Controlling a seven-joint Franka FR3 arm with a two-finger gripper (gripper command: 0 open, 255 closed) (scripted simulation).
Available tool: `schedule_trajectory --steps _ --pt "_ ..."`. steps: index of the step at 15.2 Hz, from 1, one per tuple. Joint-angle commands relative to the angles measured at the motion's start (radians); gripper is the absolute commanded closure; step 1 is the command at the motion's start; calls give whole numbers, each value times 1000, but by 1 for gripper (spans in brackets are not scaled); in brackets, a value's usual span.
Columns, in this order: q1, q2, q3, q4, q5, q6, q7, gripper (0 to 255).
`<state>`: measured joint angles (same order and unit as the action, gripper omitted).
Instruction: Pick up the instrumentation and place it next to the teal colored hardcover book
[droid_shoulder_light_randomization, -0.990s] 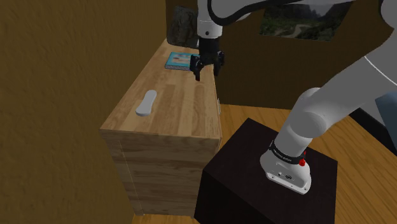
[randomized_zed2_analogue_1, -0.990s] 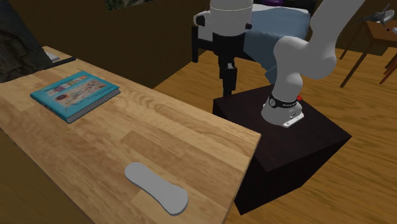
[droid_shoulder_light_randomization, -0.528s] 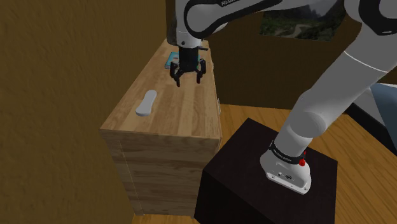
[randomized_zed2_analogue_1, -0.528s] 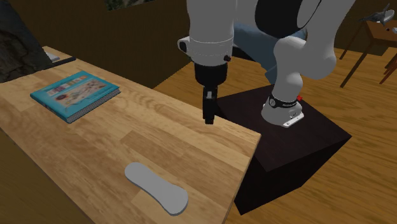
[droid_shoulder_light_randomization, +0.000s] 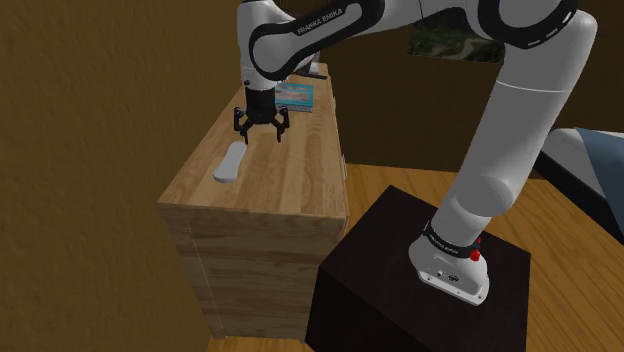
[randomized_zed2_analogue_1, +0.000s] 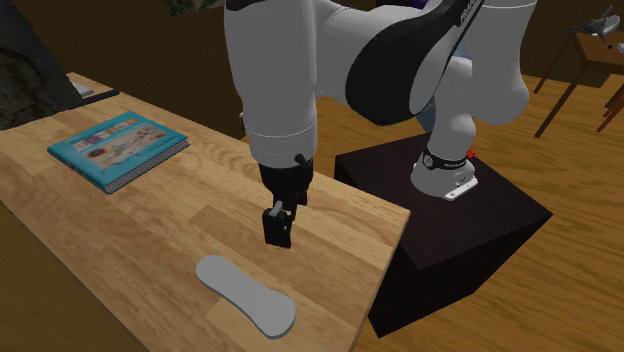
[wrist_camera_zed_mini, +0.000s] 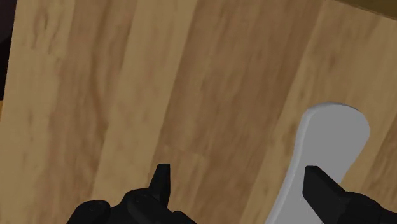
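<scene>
the gripper (droid_shoulder_light_randomization: 260, 128) has moved along the wooden cabinet top (droid_shoulder_light_randomization: 300, 175), away from the teal book (droid_shoulder_light_randomization: 295, 95) and toward the grey instrument (droid_shoulder_light_randomization: 229, 162). a second ago it hangs past the top's edge on the stand's side, level with the book. half a second ago it is over the boards and covers part of the book in the shoulder view. now it sits lower, close above the instrument's end that faces the book, and the book shows clear of the fingers. in the second exterior view the white forearm now crosses the middle, with the gripper (randomized_zed2_analogue_1: 277, 235) near the instrument (randomized_zed2_analogue_1: 245, 296).
</scene>
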<state>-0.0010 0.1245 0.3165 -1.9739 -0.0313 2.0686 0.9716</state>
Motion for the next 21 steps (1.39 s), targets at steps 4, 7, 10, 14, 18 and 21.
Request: schedule_trajectory --steps 4,7,10,14,18,21 --pt "34 199 -15 179 -62 29 137 0" --pt "61 319 -35 310 -90 26 205 0" --pt "82 408 -51 416 -105 15 247 0" --pt "85 431 -56 397 -112 56 251 0" --pt "88 454 -60 384 -119 92 255 0" --pt "88 454 -60 384 -119 92 255 0"
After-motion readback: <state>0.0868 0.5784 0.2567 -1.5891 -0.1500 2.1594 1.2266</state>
